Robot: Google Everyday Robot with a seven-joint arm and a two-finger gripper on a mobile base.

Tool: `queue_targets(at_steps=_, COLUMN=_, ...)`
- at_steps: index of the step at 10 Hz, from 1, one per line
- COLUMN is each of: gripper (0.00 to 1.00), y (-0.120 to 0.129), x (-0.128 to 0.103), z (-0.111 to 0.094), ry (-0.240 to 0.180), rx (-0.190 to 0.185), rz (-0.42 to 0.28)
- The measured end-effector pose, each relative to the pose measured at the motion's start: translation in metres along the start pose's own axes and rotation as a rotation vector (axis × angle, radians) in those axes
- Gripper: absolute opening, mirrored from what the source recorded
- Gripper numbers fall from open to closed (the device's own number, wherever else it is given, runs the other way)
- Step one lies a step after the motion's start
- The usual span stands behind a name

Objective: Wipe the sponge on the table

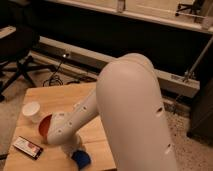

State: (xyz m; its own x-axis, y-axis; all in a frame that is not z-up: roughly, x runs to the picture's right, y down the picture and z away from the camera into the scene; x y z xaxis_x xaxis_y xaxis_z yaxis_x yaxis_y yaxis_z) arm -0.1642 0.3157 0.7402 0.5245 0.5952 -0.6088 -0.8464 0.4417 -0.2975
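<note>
Gripper (75,149) low at front edge of table (56,95), against blue sponge (81,159).
Grip state impossible to tell; red bowl (44,126) beside arm.

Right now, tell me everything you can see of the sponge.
The sponge is a small, bright blue, rounded lump that looks soft. It is seen against the light wooden table near the front edge, right of a dark packet and below the red bowl. The gripper is right over it, hiding its top, so only the lower part shows, and whether it is gripped is impossible to tell.
</note>
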Motion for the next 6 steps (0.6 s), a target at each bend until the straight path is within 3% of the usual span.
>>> queue_targets(at_steps=3, gripper=0.54, y=0.019, x=-0.031, z=-0.012, ry=-0.024, rx=-0.005, rz=-0.037)
queue_targets(at_steps=6, gripper=0.54, y=0.018, x=-0.060, z=-0.018, ry=-0.026, rx=-0.010, rz=-0.039)
